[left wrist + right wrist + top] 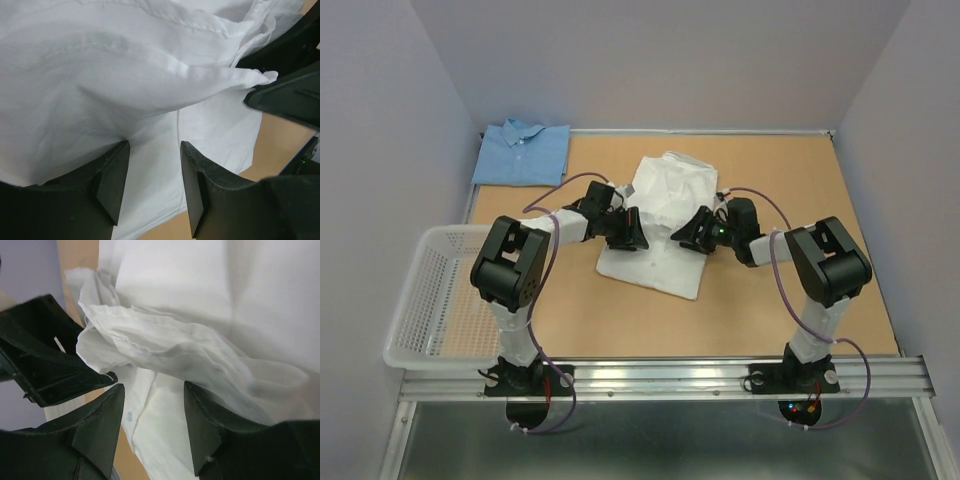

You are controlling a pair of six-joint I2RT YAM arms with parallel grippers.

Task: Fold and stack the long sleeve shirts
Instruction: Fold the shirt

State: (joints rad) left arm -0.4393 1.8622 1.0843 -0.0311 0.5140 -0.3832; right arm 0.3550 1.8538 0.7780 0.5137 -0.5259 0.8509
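Left end effector (155,152) hangs over white shirt (100,75).

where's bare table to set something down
Free: table right of the white shirt, up to the wall; near strip by the arm bases. Crowded: centre, left hand and right hand at that shirt; blue shirt far left.

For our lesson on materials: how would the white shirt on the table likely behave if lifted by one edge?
Probably floppy: the white shirt shows soft creases and a drooping fold. Likely light: the cloth looks thin. Its loose layers would probably fall open.
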